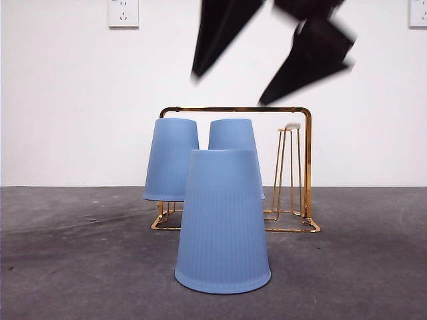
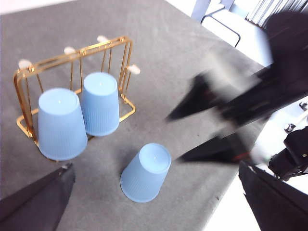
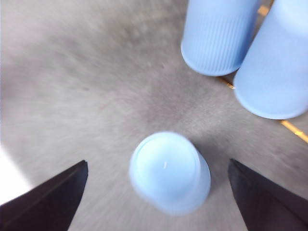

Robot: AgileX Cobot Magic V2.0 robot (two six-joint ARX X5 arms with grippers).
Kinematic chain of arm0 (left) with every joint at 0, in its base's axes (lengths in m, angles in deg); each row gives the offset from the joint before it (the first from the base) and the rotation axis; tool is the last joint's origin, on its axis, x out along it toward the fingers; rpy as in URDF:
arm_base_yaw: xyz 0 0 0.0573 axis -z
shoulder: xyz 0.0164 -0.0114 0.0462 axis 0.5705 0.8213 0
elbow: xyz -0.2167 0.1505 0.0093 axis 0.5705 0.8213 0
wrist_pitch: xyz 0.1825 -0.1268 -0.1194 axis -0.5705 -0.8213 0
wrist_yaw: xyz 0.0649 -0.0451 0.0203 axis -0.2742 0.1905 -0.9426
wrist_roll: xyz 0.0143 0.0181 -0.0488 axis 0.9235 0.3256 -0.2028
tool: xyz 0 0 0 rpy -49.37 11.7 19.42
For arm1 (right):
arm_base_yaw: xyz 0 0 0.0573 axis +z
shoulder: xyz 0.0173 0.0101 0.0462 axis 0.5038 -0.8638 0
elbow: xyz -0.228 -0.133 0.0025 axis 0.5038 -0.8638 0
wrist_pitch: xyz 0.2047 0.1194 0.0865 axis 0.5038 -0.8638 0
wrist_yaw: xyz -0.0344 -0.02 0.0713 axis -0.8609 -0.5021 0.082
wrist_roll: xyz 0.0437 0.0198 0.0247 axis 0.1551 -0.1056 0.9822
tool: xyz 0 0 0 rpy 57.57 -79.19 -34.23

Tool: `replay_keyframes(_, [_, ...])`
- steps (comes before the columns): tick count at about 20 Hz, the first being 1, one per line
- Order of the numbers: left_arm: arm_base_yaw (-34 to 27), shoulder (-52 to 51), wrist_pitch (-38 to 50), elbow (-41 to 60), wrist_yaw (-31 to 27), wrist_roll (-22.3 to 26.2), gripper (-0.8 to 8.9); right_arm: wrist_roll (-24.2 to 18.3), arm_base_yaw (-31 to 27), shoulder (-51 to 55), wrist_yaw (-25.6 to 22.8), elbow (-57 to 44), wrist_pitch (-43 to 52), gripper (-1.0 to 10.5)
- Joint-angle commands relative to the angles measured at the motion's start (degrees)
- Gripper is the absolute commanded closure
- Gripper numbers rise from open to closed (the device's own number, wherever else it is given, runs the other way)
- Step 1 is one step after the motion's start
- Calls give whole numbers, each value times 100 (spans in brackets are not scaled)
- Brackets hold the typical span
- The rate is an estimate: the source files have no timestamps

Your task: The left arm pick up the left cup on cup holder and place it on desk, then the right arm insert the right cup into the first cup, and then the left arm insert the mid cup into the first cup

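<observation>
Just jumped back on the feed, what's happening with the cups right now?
One blue cup stands upside down on the desk, in front of the gold holder. Two more cups sit upside down on the holder. The right hand hangs open above the desk cup, holding nothing; it shows blurred in the front and left wrist views. The left hand is open too, up above and holding nothing.

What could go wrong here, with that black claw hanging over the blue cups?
1. The open right pincer is blurred, so likely moving fast above the upside-down cup on the table; a low sweep could topple it.
2. The two cups on the gold rack, the outer cup and the middle cup, sit very close together, so grabbing one might nudge the other off its peg.
</observation>
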Motion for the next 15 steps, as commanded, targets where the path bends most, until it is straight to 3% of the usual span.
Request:
replay_keyframes(1, [26,396,85,-136,42,-144,250,164,61,450,-20,420,-966,480])
replay_keyframes(5, [131,1360,129,-516,-326,-133,251,345,50,1506,-170,649,-1888,480])
replay_keyframes(8, [289,2087,415,-699,-719,212,250,518,50,2212,-238,649,-2284,480])
replay_keyframes(15, [463,3106,1375,-704,-850,337,254,809,50,3010,-234,649,-2691,481])
